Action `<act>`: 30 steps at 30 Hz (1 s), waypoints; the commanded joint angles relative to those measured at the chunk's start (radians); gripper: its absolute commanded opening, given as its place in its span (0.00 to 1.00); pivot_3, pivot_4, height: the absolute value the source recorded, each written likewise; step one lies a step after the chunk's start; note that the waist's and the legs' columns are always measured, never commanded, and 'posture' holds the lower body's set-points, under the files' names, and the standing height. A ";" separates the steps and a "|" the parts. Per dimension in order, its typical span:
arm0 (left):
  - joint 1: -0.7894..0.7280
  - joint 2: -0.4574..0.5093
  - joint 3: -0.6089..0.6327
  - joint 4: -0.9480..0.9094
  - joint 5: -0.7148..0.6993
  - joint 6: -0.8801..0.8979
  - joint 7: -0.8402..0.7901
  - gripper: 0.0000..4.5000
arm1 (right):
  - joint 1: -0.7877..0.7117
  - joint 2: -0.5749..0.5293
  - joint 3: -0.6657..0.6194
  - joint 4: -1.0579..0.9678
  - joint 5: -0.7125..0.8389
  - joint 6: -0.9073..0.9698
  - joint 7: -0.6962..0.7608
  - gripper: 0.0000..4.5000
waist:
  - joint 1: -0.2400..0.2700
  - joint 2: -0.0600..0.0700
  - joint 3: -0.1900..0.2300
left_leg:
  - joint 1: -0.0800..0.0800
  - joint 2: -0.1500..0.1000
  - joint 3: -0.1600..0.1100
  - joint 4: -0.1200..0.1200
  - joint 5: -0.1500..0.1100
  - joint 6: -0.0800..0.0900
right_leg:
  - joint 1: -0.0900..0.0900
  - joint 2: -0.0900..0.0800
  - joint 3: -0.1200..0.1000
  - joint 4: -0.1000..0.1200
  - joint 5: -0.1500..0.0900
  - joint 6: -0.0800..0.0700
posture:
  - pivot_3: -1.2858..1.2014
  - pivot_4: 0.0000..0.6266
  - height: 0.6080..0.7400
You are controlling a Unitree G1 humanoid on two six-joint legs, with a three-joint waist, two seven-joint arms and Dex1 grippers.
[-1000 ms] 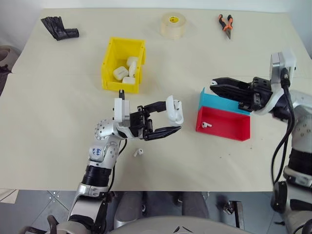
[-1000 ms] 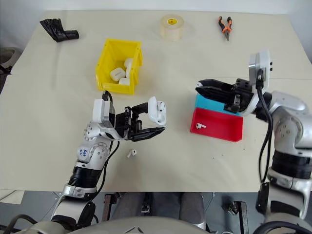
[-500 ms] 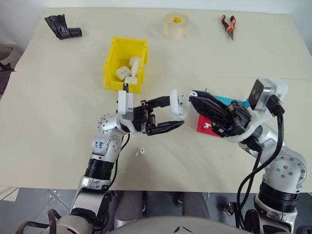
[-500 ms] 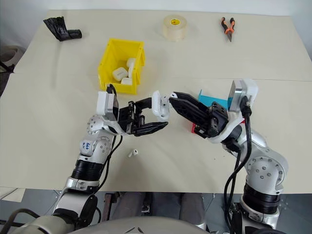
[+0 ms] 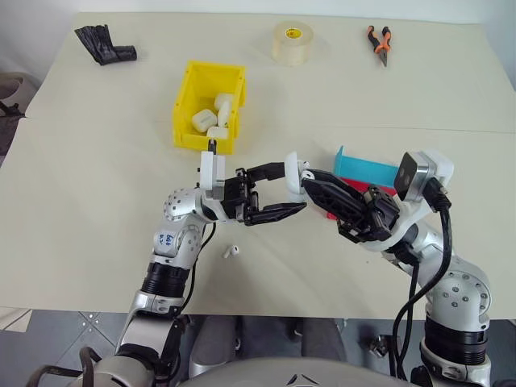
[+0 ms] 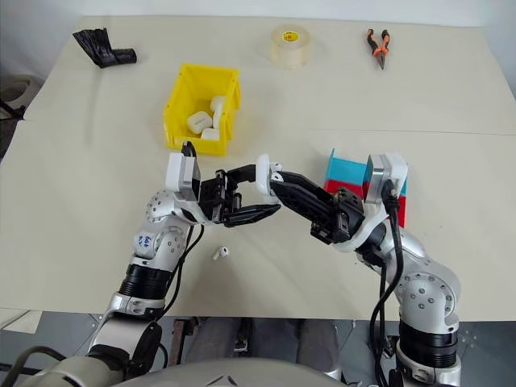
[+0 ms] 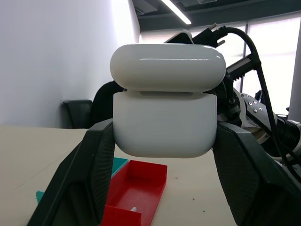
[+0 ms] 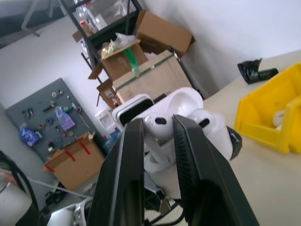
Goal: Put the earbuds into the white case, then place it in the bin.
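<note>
Swinging in from the red tray (image 5: 385, 192), right gripper (image 6: 276, 178) now meets the case (image 7: 164, 115), pinching an earbud (image 8: 157, 126). Left gripper (image 5: 292, 192) clamps the case, lid open; insertion looks next.

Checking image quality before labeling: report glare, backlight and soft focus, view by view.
Left wrist view: a bright glare streak runs along the white case lid, with backlit windows behind. Right wrist view: the near black fingers look soft; the bin is clearer. Head views: even light, with soft shadows under the arms.

Silver-grey jointed arms w/ black cables, white wrist camera blocks, black two-finger left pincer (image 5: 297, 189) and right pincer (image 5: 310, 179).
</note>
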 commanded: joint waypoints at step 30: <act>-0.059 0.260 -0.070 -0.042 0.272 -0.075 -0.013 0.61 | -0.020 -0.365 -0.041 0.079 -0.169 -0.076 0.153 0.40 | 0.003 0.000 0.000 | 0.000 0.000 0.001 0.000 0.000 0.000 | 0.000 0.000 0.000 0.000 0.000 0.000 | 0.52 0.24 1.00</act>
